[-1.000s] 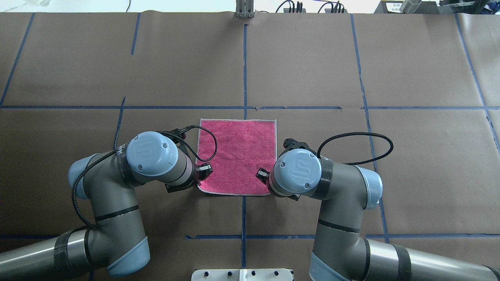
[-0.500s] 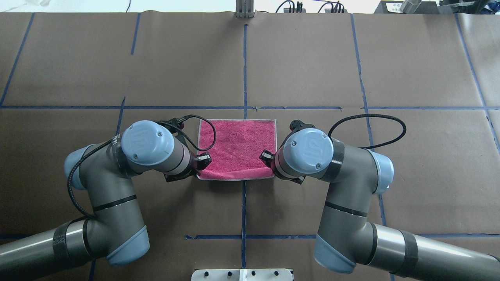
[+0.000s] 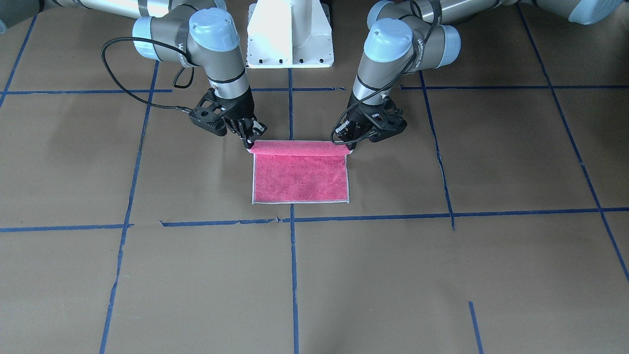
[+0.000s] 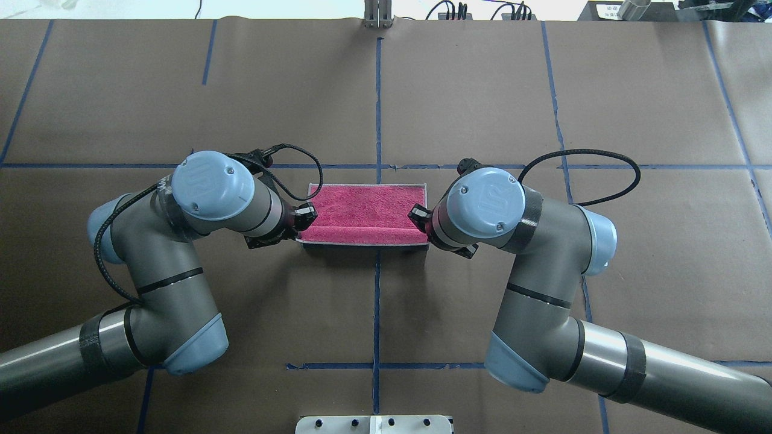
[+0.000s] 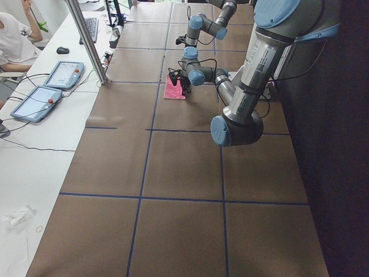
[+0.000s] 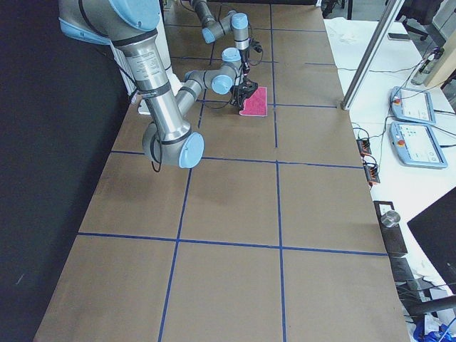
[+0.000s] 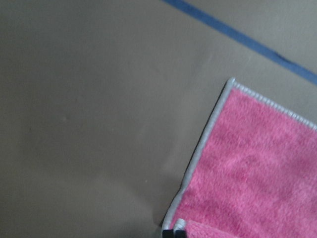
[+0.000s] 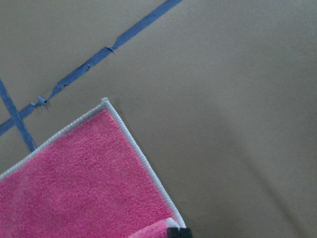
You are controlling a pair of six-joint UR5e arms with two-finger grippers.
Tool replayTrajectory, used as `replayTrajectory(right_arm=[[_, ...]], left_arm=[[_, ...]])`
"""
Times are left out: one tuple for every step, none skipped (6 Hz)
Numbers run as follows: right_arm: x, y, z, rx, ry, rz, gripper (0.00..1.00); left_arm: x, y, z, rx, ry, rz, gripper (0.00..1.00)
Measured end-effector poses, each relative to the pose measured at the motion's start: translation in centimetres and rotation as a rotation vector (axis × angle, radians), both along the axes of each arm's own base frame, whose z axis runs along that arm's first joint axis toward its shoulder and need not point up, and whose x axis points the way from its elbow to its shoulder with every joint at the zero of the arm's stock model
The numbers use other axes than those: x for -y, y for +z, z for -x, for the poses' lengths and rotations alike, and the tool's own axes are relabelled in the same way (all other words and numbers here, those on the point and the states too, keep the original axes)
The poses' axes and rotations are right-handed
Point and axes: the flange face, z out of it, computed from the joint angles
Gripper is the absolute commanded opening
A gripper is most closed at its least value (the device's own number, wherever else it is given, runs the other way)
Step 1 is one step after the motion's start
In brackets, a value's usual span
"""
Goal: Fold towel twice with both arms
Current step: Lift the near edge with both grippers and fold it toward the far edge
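Observation:
The pink towel [image 4: 368,208] lies on the brown paper at the table's middle, its far edge flat. Its near edge is lifted and rolled over the rest, with a dark shadow below it. My left gripper [image 4: 301,217] is shut on the towel's near left corner. My right gripper [image 4: 416,216] is shut on the near right corner. In the front-facing view the towel [image 3: 300,172] hangs as a raised fold between my right gripper [image 3: 250,144] and my left gripper [image 3: 348,147]. The wrist views show the flat far corners of the towel [image 7: 257,168] [image 8: 84,173].
The white pedestal [image 3: 290,34] stands between the arm bases. Blue tape lines [image 4: 377,108] cross the paper. A metal post [image 4: 377,15] stands at the far edge. Tablets [image 5: 63,74] lie on the operators' white table beyond it.
Both grippers have moved away from the robot, carrying the towel's near edge up and over toward the far edge. The visible pink area has become much shorter.

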Motion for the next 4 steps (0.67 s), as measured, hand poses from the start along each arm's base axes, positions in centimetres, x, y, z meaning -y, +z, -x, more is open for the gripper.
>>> replayTrajectory(right_arm=[[1.4, -0.7, 0.3, 0.0, 0.016, 0.0, 0.01], [3.4, -0.8, 1.1, -0.005, 0.034, 0.005, 0.01], [5.6, 0.1, 1.6, 0.0, 0.054, 0.007, 0.01], [7.3, 1.1, 1.7, 0.006, 0.068, 0.01, 0.01]], left_arm=[[0.9, -0.4, -0.2, 0.0, -0.01, 0.0, 0.0], [2.4, -0.5, -1.0, 0.0, -0.023, 0.001, 0.0], [4.2, 0.1, -2.0, -0.01, -0.039, -0.005, 0.0], [5.6, 1.1, -2.6, -0.02, -0.05, -0.01, 0.0]])
